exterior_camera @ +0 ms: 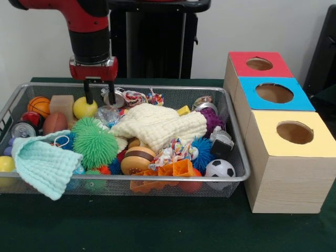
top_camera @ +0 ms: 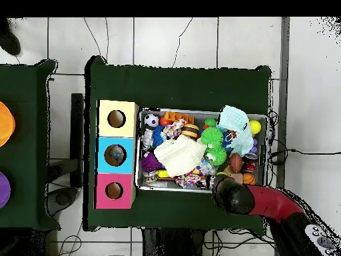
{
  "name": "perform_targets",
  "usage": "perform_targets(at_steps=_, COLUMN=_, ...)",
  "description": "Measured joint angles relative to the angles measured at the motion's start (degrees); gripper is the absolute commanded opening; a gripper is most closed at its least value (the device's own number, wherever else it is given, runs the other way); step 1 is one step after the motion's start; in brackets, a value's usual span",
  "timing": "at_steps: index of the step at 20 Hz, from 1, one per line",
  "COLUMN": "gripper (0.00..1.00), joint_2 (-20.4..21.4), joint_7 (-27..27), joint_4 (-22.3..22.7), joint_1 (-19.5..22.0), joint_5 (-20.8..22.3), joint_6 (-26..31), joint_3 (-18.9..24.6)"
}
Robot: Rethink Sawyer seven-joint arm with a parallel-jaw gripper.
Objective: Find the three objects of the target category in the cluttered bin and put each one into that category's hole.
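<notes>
I see my gripper (exterior_camera: 97, 98) hanging at the bin's (exterior_camera: 157, 178) far rim, fingers spread and holding nothing, one tip just beside the yellow ball (exterior_camera: 84, 107) and the other near a metal can lid (exterior_camera: 114, 97). The bin is packed: a cream knitted cloth (exterior_camera: 160, 127) lies across the middle over whatever is under it, a mint washcloth (exterior_camera: 44, 164) drapes over the near rim at one end, and a green spiky ball (exterior_camera: 94, 143) sits between them. Round it I make out a basketball (exterior_camera: 39, 105), a brown football (exterior_camera: 54, 123), a wooden block (exterior_camera: 62, 104), a soda can (exterior_camera: 23, 129), a soccer ball (exterior_camera: 220, 169), a purple spiky ball (exterior_camera: 212, 120), a blue spiky ball (exterior_camera: 201, 148), orange plastic pieces (exterior_camera: 168, 173) and a rope toy (exterior_camera: 142, 97). Beside the bin stands the box row: red hole box (exterior_camera: 259, 64), blue hole box (exterior_camera: 274, 93), yellow hole box (exterior_camera: 294, 133). From overhead the arm (top_camera: 256, 199) covers the bin corner and hides the gripper; something sits inside the blue hole, but I can't tell what. The target category isn't marked anywhere I can see.
</notes>
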State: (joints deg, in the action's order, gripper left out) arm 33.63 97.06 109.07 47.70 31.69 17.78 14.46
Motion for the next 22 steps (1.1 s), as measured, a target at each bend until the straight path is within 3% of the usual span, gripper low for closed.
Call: perform_targets(at_steps=22, gripper=1.00, joint_2=0.1, joint_7=0.0, joint_4=0.4, joint_1=-1.3, joint_5=0.3, joint_6=-5.7, joint_3=-4.2)
